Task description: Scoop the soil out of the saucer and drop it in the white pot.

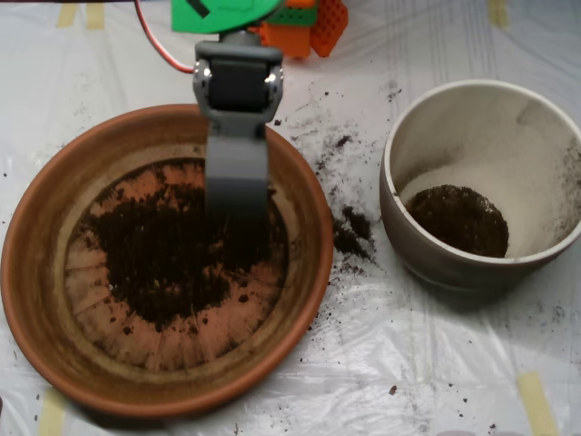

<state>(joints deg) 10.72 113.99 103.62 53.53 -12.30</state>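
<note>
The surface is covered with a white, wrinkled plastic sheet, held by strips of pale yellow tape near the edges. The landmark here is the saucer, a wide terracotta dish lying at the left of the overhead view. On the sheet between the saucer and the white pot, loose crumbs of spilled soil are scattered, with two small clumps just beside the saucer's right rim and finer specks further up.

Inside the saucer, the soil lies as a dark, crumbly patch over the middle of the base, leaving bare orange floor with radial lines around it. The white pot stands to the right of the saucer, apart from it, and holds a small dark heap of soil at its bottom against the dusty cream wall.

The grey pincer reaches down from above the saucer's upper rim, its tip held well above the soil patch; whether its halves are apart or together cannot be told. Beyond the saucer's upper rim sit the arm's green and orange parts and a red cable.
</note>
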